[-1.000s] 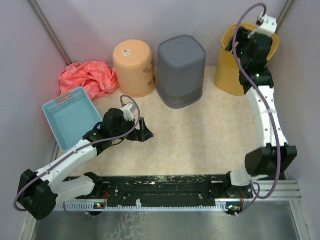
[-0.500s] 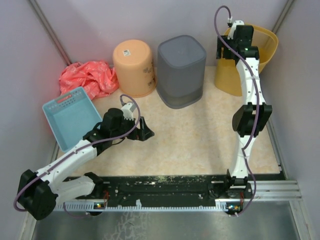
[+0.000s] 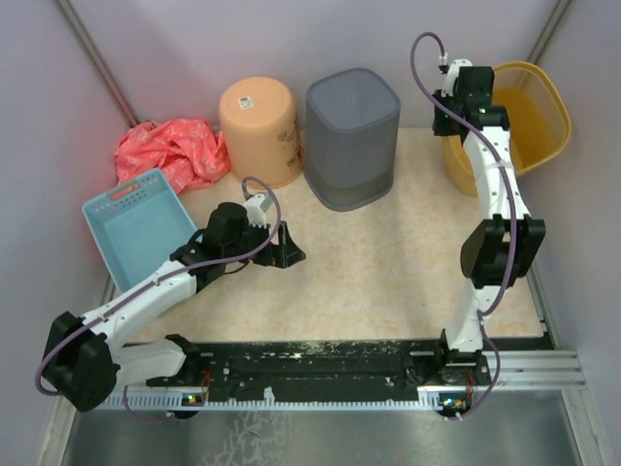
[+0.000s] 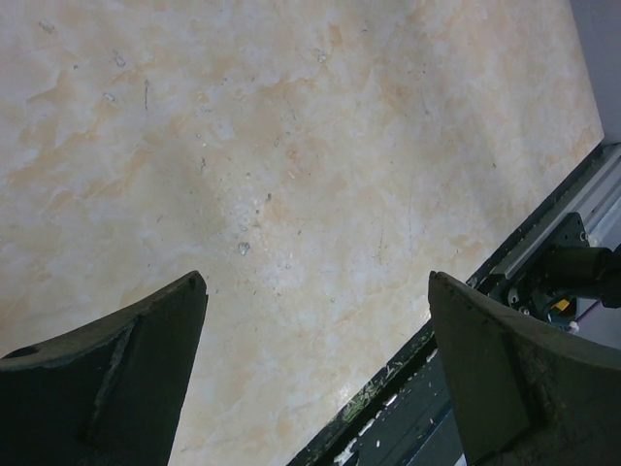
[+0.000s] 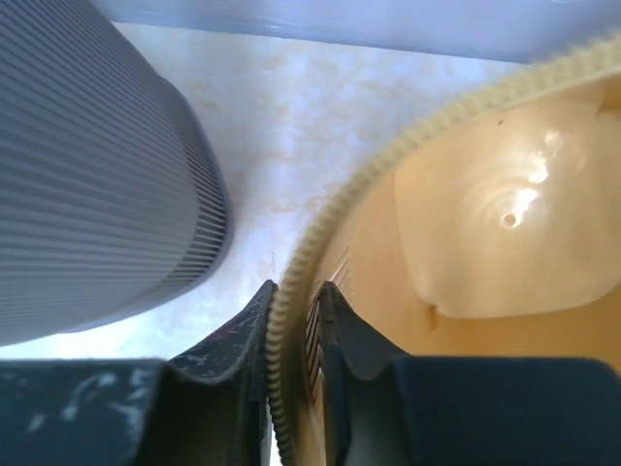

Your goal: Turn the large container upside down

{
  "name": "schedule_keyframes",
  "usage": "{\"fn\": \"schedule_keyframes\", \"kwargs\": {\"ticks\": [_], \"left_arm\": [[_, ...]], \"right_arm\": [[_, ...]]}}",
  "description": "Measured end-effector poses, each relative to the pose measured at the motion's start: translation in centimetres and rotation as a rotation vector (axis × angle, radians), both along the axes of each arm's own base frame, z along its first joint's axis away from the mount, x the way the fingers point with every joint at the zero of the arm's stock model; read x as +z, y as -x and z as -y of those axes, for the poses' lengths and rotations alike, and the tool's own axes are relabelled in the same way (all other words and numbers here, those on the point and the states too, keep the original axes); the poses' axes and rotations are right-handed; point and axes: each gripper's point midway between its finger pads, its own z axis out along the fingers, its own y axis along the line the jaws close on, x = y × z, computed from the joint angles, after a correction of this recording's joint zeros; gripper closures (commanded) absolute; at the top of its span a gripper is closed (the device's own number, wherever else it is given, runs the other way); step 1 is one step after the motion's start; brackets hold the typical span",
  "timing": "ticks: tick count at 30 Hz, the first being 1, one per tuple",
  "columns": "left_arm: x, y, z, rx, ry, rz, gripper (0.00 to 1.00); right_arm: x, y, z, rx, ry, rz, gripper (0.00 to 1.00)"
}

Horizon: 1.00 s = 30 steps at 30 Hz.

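Observation:
The large container is a yellow tub at the back right, its mouth facing up and leaning a little to the right. My right gripper is shut on its left rim. In the right wrist view the ribbed rim runs between the two fingers of my right gripper, one outside the wall and one inside. My left gripper hovers low over the bare tabletop left of centre, jaws open with nothing between them; the left wrist view shows my left gripper above only the floor.
A grey ribbed bin stands upside down at the back centre, close to the yellow tub, and fills the left of the right wrist view as the grey bin. An orange bucket, a red cloth and a blue basket sit on the left. The black rail runs along the near edge.
The right arm came down from above the yellow container to its left rim and closed on it. The container has shifted and leaned to the right. The left arm edged slightly right.

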Motion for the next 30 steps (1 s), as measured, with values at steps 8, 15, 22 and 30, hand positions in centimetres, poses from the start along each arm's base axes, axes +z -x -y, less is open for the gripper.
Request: {"fn": "schedule_keyframes", "kwargs": {"ticks": [8,15,22,30], "left_arm": [[1.1,-0.9,1.2,-0.039,0.012,0.020,0.00],[4.0,-2.5,2.1,-0.034,0.031,0.069,0.00],[7.6,-4.2,1.4,0.062,0.072,0.132,0.00],[10.1,-6.8,-1.2,0.160,0.165,0.073,0.00]], "right_arm": [[3.2,6.8,0.8,-0.082,-0.068,0.052,1.00],[6.2,15.3,-2.7,-0.027,-0.257,0.121,1.00],[8.5,23.3,-4.9,0.002,-0.419,0.178,1.00],[7.7,26.4,-11.8,0.206,-0.839,0.055,1.00]]}}
